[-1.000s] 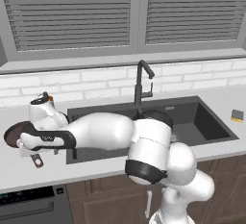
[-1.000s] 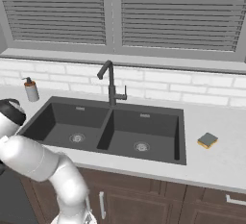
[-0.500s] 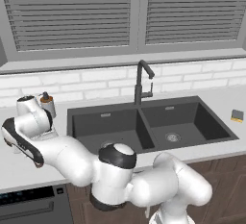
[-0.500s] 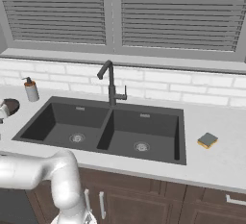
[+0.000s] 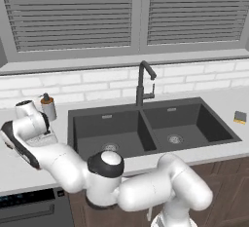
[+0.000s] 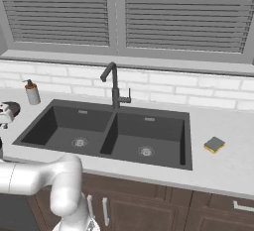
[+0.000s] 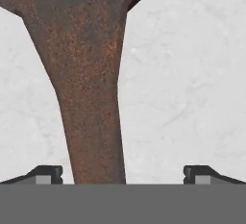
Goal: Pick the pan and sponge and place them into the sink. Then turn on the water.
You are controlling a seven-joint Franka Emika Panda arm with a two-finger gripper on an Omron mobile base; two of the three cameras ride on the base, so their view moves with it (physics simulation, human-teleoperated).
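Over the bench left of the sink (image 5: 151, 123) | my pincer (image 7: 122, 172) hung wide apart above the pan (image 7: 91, 74) handle | step: grabbing the pan | next: go lower, squeeze the handle.

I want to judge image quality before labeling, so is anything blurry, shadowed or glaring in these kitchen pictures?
Hand view: the rusty brown pan handle looks soft and enlarged from closeness, casting no clear shadow on the pale speckled counter, and the open claw straddles it. Left base view: even flat light, no glare on the dark-grey double sink. Right base view: the small yellow sponge with a dark top is small but sharp enough.
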